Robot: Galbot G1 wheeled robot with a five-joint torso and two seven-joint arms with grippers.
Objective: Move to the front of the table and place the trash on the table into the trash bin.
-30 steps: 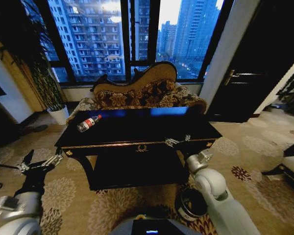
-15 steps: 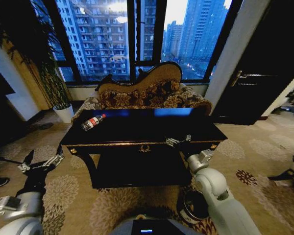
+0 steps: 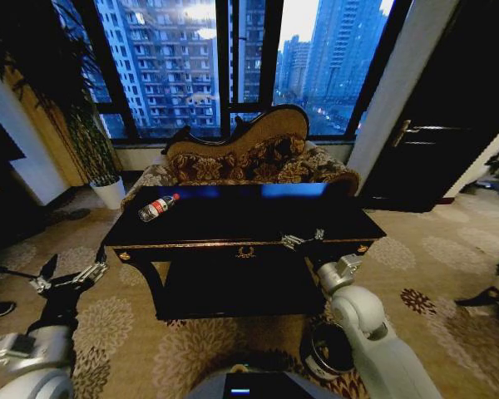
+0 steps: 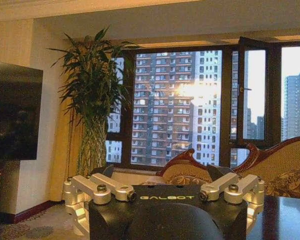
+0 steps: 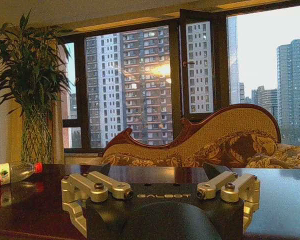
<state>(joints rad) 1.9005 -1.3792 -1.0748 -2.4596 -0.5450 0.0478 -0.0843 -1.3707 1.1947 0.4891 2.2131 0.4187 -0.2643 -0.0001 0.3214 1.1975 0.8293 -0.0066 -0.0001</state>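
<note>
Our right gripper (image 3: 303,240) hovers at the table's front edge, just right of the gold emblem, fingers spread wide and holding nothing. Our left gripper (image 3: 66,280) hangs out at nine o'clock from the table's left front corner, over the carpet and close beside the table (image 3: 233,218), its fingers also spread wide and empty. The bottle (image 3: 157,207) lies on its side at the table's far-left corner, between nine and ten o'clock from the right gripper, with bare glossy top between them. The bin (image 3: 324,349) stands on the carpet at roughly five o'clock from the table's emblem, tucked beside our right arm, which covers part of its rim. Beyond the table sits a sofa (image 3: 249,158) against the windows, and a potted plant (image 3: 87,137) stands in the left corner. The right wrist view looks low across the tabletop and catches the bottle (image 5: 12,172) with its red cap and label, plus the sofa (image 5: 215,140) back behind it. The left wrist view looks past the table's corner to the plant (image 4: 92,100) and a dark screen (image 4: 15,115) on the wall.
</note>
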